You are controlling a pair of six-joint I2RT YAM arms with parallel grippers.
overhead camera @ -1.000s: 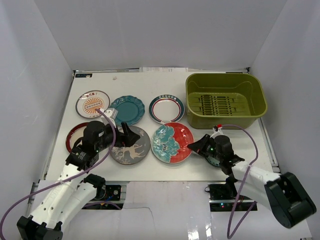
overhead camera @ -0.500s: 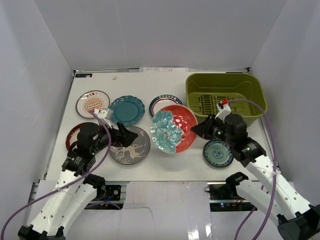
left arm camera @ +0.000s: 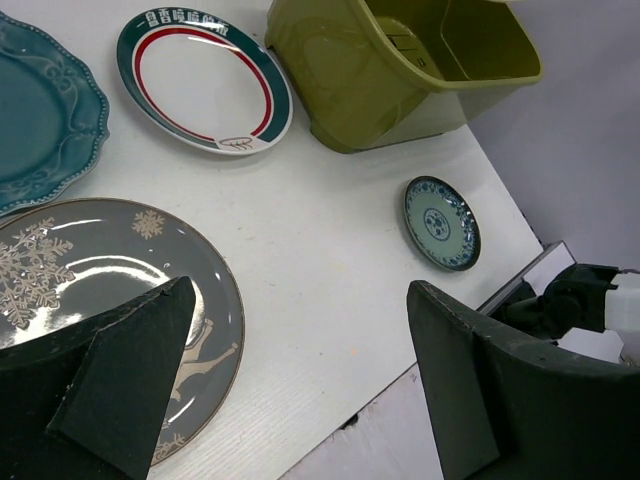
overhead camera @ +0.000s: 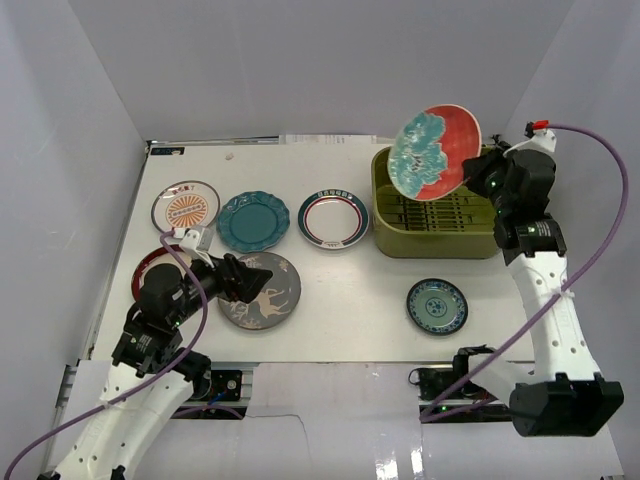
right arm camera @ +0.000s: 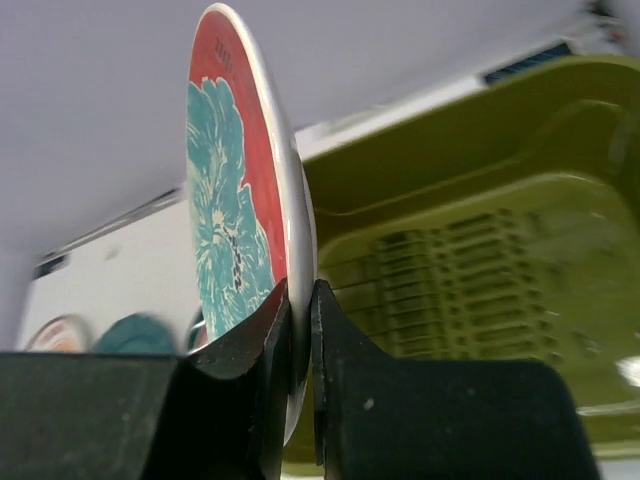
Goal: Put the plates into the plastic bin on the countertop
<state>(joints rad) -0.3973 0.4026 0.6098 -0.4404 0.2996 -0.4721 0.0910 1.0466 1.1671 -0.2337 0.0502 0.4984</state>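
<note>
Holding the red-and-teal plate [overhead camera: 433, 152] by its rim, my right gripper [overhead camera: 478, 172] pinches it tight, tilted nearly on edge in the air above the plastic bin [overhead camera: 400, 240]. My left gripper [overhead camera: 255, 278] hovers over the grey deer plate [overhead camera: 275, 300], jaws wide with nothing between them. On the countertop [overhead camera: 340, 290] I see the small teal-white plate [overhead camera: 437, 305] just in front of the bin, and the orange sunburst plate [overhead camera: 186, 208], teal scalloped plate [overhead camera: 253, 220] and white green-rimmed plate [overhead camera: 333, 217] in a row to the bin's left.
</note>
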